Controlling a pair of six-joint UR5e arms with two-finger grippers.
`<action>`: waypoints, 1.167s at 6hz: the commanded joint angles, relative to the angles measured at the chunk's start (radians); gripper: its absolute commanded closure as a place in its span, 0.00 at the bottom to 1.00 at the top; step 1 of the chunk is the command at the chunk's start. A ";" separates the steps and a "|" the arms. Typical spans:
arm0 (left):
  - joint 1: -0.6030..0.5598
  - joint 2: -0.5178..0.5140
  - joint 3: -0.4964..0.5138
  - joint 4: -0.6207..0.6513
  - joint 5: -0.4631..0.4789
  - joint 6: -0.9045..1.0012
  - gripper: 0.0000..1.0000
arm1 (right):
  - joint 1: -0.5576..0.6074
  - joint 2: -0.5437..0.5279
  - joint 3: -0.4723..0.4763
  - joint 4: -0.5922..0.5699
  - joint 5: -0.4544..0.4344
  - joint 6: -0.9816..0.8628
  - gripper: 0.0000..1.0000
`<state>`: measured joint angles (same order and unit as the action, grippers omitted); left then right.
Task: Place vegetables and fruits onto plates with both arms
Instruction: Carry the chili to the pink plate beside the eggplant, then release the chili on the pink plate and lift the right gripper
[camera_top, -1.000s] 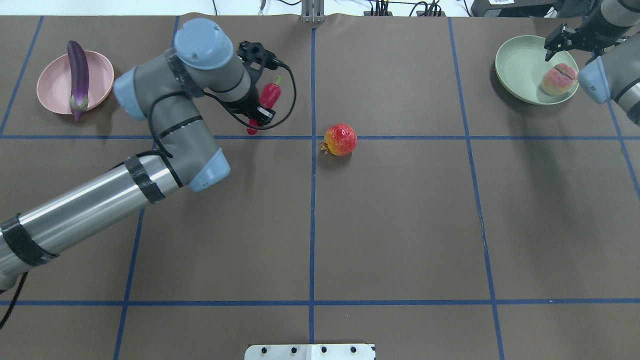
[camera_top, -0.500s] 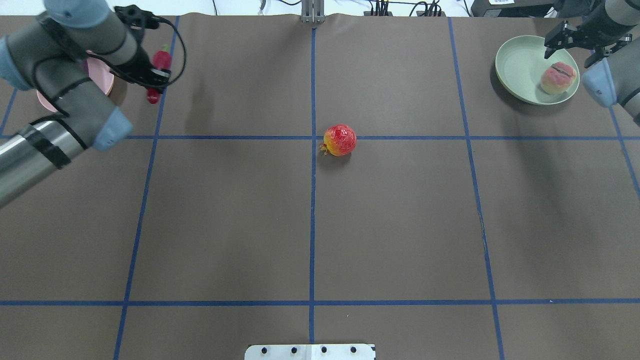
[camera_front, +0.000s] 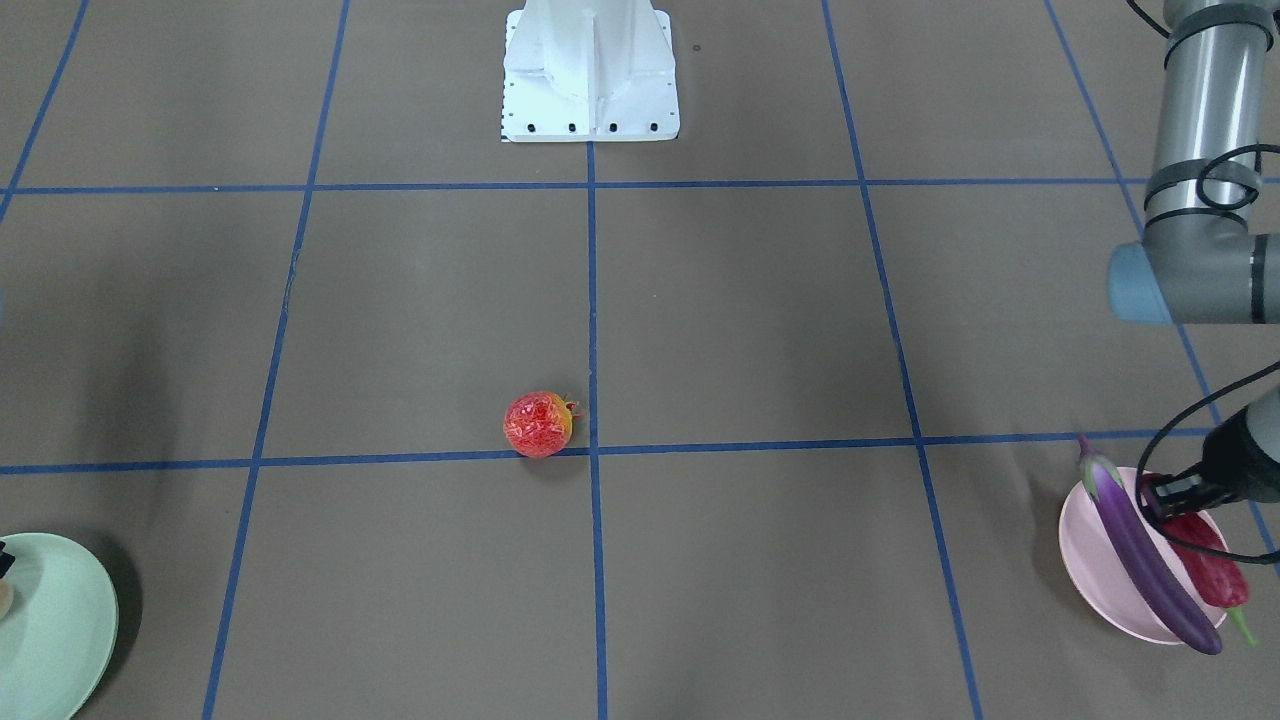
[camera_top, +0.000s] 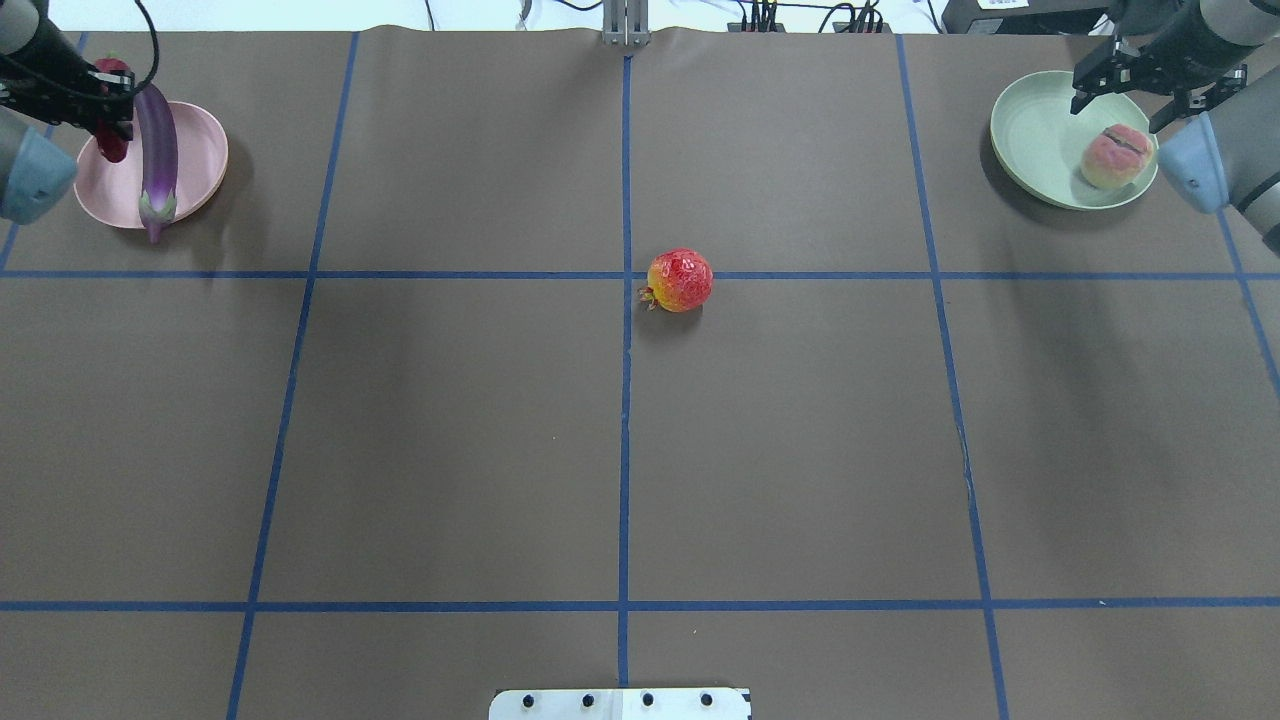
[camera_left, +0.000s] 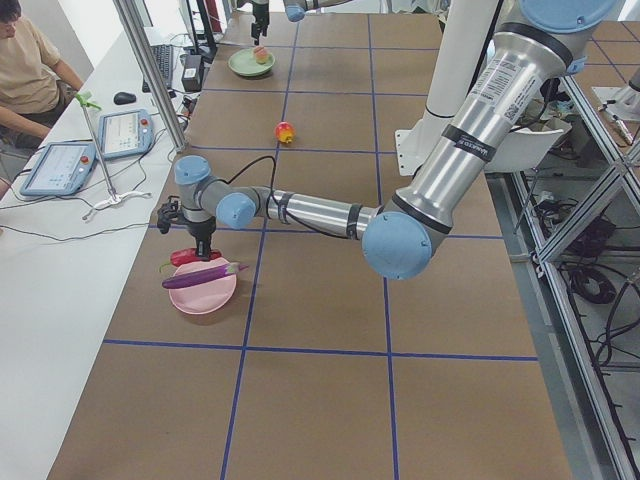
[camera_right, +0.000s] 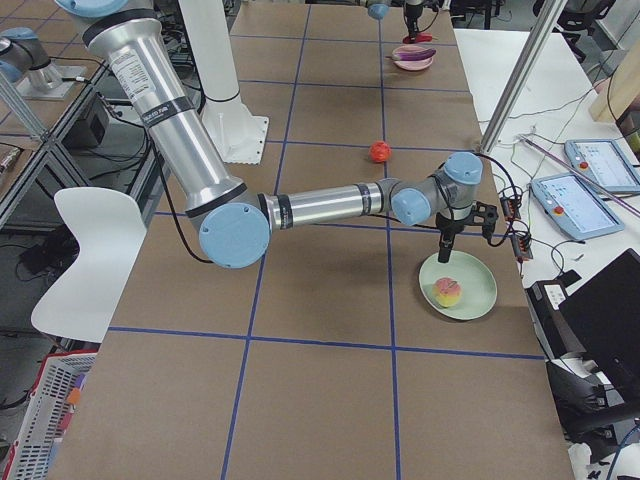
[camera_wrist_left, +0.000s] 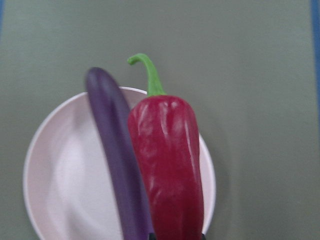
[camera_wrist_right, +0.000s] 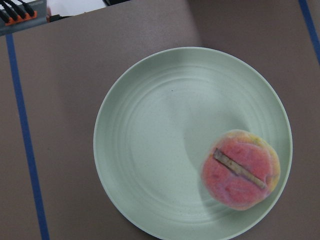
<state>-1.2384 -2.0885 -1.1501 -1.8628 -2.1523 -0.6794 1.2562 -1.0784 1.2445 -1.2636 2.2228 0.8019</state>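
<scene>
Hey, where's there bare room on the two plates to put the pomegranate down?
The green plate is bare everywhere but the rim patch under the peach. The pink plate is crowded: the eggplant lies across it, and the chili takes one side, leaving one bare crescent beside the eggplant.

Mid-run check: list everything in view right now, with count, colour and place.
pink plate: 1, pale pink, table corner far left of the robot.
green plate: 1, mint, far right corner.
eggplant: 1, purple, across the pink plate, both ends past its rim.
chili: 1, red with a green stem, held over the pink plate beside the eggplant.
peach: 1, pink-yellow, on the green plate near its rim.
pomegranate: 1, red-orange, on bare table near the centre.
table: 1, brown, blue tape grid.
base block: 1, white, the robot's table edge.
operator: 1, tan shirt, side bench.
left gripper: 1, black, shut on the chili.
right gripper: 1, black, open above the green plate.
</scene>
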 joint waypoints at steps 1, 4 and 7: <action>-0.012 0.016 0.055 0.016 -0.003 -0.002 1.00 | -0.011 0.006 0.010 0.000 0.002 0.002 0.00; -0.006 0.016 0.082 0.007 -0.005 0.003 0.56 | -0.017 0.014 0.039 -0.032 0.002 0.017 0.00; -0.003 -0.010 0.083 0.005 -0.006 0.000 0.00 | -0.081 0.003 0.161 -0.048 0.014 0.222 0.00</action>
<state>-1.2422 -2.0882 -1.0630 -1.8589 -2.1573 -0.6781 1.2004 -1.0690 1.3537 -1.3094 2.2292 0.9371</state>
